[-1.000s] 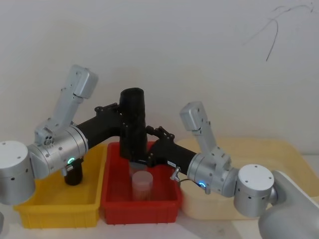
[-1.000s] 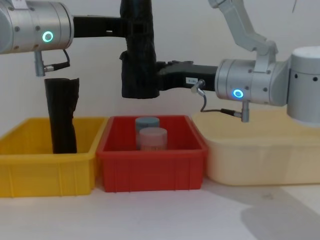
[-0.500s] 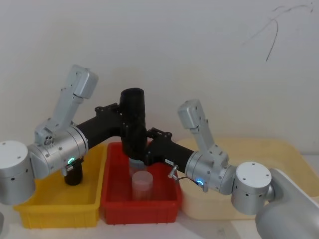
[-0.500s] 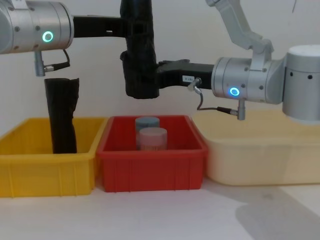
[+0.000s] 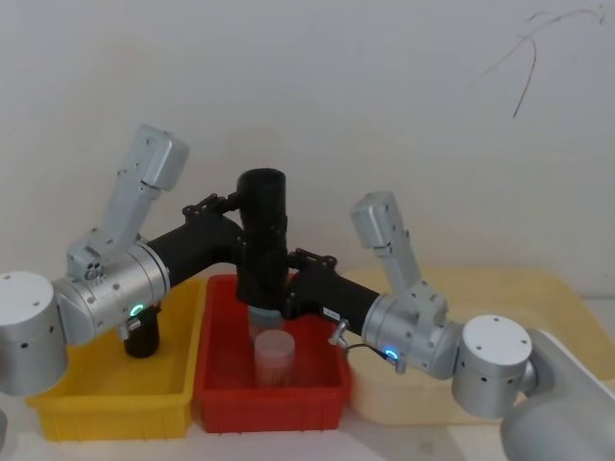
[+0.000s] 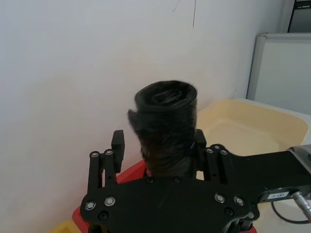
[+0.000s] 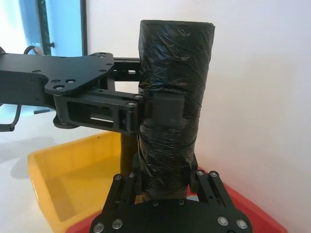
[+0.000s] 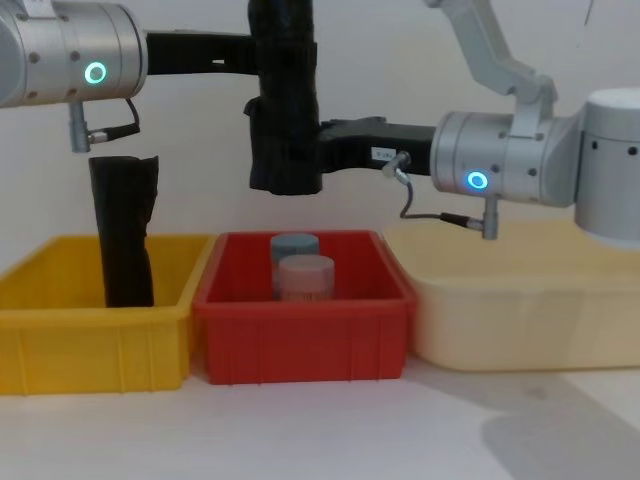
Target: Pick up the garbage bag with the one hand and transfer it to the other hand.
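A wide cream tray (image 8: 500, 330) sits on the robot's right, with a yellow bin (image 8: 90, 350) on its left and a red bin (image 8: 300, 345) between them. Held upright in the air above the red bin is the garbage bag (image 8: 284, 110) — a stout black roll. The left gripper (image 8: 275, 55), teal ring glowing on its wrist, is open around the roll's upper part. The right gripper (image 8: 300, 150), blue-ringed, has its fingers pressed against both sides of the lower part. A slimmer black roll (image 8: 122, 235) stands in the yellow bin, and two small canisters — a pink one (image 8: 305, 278) and a grey-blue one (image 8: 293, 245) — stand in the red bin.
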